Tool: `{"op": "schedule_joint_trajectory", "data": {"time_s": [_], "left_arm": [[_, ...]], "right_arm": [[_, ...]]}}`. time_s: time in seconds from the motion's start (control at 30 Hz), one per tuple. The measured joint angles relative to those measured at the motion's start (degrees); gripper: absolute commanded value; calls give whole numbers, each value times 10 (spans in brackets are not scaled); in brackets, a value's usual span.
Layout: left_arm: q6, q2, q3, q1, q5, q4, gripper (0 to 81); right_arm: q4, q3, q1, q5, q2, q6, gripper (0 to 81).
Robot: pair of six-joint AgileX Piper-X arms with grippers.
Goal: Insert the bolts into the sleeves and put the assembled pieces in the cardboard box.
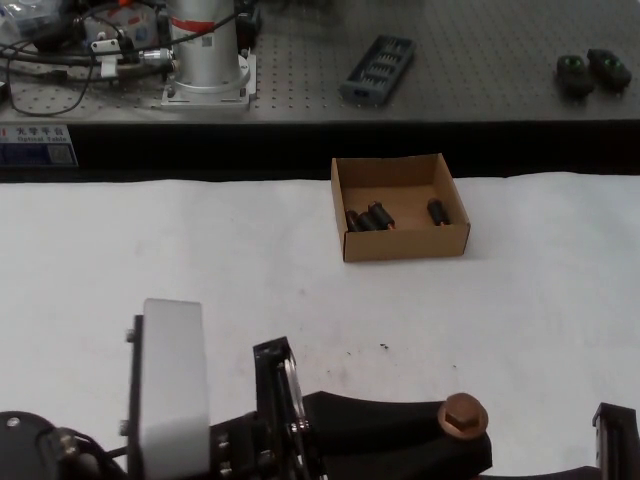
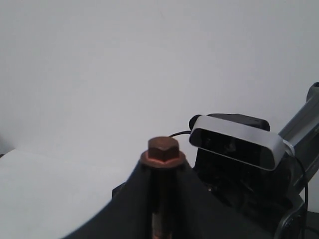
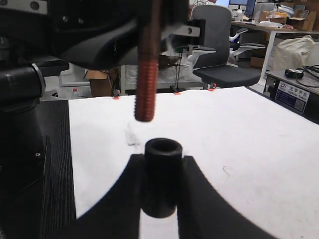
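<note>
Left gripper (image 2: pixel 160 172): fingers pinching a copper-coloured hex-head flanged bolt (image 2: pixel 163 150), held upright, head above the fingertips, threaded shank hanging below them. Right gripper (image 3: pixel 162 162): fingers closed on a short black cylindrical sleeve (image 3: pixel 160 194), upright between them, open bore facing up. Bolt tip hangs just above the sleeve mouth, not touching; whether it is centred over the bore cannot be told. Left wrist view: most of the shank is covered by the fingers. Right wrist view: bolt head is cut off at the frame edge, and the sleeve's lower end is hard to separate from the dark fingers. Farther forward on the white-covered bench (image 1: pixel 150 240) sits an open brown cardboard box (image 1: pixel 400 246) holding a cluster of dark pieces (image 1: pixel 368 218) at its left and one more (image 1: pixel 437 211) at its right.
</note>
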Motion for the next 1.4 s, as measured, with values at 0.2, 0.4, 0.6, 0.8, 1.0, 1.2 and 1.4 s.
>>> {"op": "schedule_joint_trajectory", "data": {"time_s": [0.2,0.4,0.6,0.8,1.0,1.2,1.4], "left_arm": [[0,31,0,0,0,-11,6],[1,34,0,0,0,-25,6],[4,34,0,0,2,-25,6],[4,34,0,0,1,-25,6],[4,49,0,0,1,-25,6],[5,69,0,-10,1,-44,6],[6,72,0,-11,1,-51,6]], "right_arm": [[-1,0,0,-1,0,4,52],[-1,0,0,-1,0,4,52],[-1,0,0,-1,0,4,52],[-1,0,0,-1,0,9,52],[2,1,0,-2,1,9,52],[2,1,0,-6,4,9,52],[2,1,0,-8,4,9,52]]}}
